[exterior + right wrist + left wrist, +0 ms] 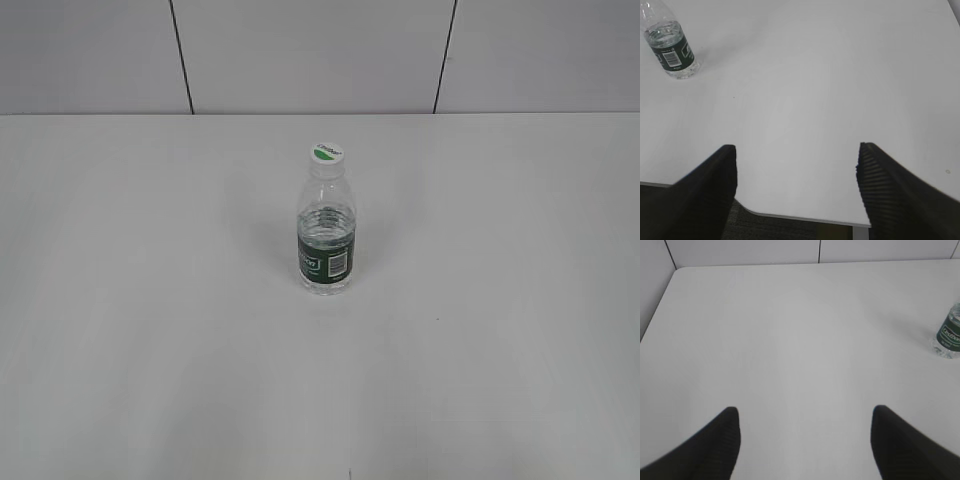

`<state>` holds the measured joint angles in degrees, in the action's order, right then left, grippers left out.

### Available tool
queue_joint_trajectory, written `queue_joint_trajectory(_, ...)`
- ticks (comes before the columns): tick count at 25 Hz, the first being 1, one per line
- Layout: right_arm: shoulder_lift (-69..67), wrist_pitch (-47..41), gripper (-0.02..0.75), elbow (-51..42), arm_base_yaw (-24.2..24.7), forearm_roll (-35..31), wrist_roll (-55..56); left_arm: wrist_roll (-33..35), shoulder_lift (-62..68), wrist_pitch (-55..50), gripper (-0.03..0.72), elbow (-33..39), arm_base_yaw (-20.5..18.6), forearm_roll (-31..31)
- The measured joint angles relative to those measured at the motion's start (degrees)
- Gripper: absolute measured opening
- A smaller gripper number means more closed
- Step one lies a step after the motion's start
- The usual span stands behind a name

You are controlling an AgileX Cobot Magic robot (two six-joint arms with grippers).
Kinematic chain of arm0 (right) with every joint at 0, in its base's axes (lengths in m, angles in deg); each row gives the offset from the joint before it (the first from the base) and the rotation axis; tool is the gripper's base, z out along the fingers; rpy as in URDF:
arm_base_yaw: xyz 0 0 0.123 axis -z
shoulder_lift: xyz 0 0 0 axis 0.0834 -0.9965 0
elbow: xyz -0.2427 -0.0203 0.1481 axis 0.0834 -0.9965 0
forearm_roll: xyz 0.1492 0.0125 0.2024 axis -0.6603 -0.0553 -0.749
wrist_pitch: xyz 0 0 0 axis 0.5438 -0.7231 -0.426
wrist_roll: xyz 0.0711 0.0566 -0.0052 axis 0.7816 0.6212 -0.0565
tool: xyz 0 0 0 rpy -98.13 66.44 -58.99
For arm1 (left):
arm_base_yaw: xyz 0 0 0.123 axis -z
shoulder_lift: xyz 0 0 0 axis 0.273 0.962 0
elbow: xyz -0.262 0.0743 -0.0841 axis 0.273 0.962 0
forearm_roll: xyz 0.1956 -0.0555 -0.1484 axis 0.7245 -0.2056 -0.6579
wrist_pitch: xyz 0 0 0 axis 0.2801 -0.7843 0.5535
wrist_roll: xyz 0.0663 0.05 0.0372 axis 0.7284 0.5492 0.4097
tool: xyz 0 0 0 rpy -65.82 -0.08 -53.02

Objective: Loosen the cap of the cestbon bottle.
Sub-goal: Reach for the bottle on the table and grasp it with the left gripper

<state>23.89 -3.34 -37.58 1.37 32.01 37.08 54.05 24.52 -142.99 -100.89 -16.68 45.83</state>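
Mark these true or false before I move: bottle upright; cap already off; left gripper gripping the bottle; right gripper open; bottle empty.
1. The cestbon bottle stands upright on the table. True.
2. The cap is off. False: it sits on the neck.
3. The left gripper grips the bottle. False: it is open, well apart from it.
4. The right gripper is open. True.
5. The bottle is empty. False: water shows inside.

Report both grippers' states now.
Left gripper: open, holding nothing.
Right gripper: open, holding nothing.
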Motion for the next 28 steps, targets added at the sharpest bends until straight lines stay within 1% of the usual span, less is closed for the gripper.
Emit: queue_joint_trajectory(28,0.0,0.0,0.569,0.0,0.0,0.0,0.0,0.0,0.0,0.0,0.496,0.0,0.0,0.0)
